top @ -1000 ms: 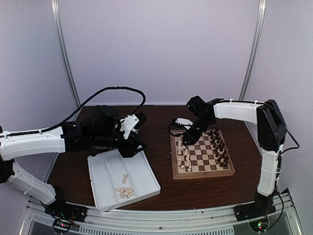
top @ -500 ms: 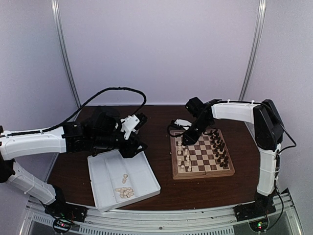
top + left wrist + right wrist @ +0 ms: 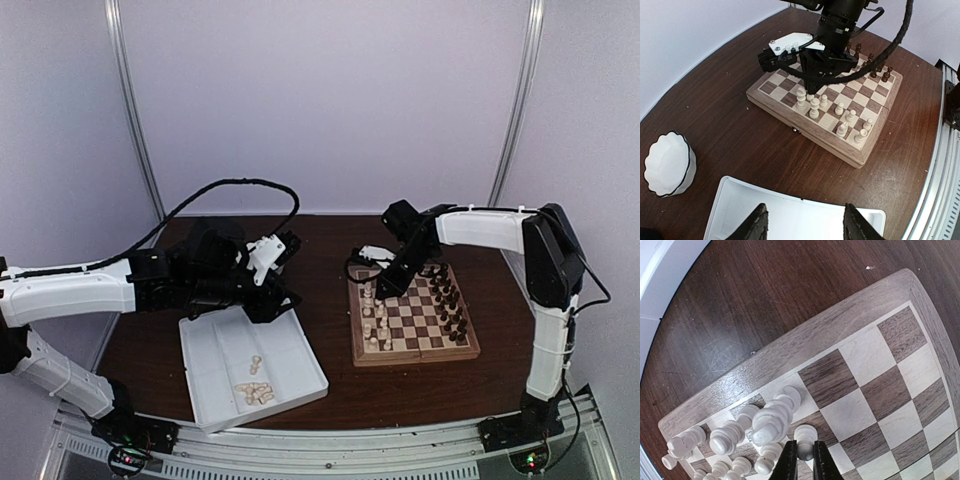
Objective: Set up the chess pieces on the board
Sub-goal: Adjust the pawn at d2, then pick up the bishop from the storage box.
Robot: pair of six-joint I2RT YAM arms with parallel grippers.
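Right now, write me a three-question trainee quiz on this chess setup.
1. True or false: the left tool is open and holds nothing.
2. Pick one. The right tool is shut on: A a dark piece; B a cream pawn; C nothing.
3. Fill in: the loose cream pieces not yet on the board lie in the white ____.
Key: 1 true; 2 B; 3 tray.
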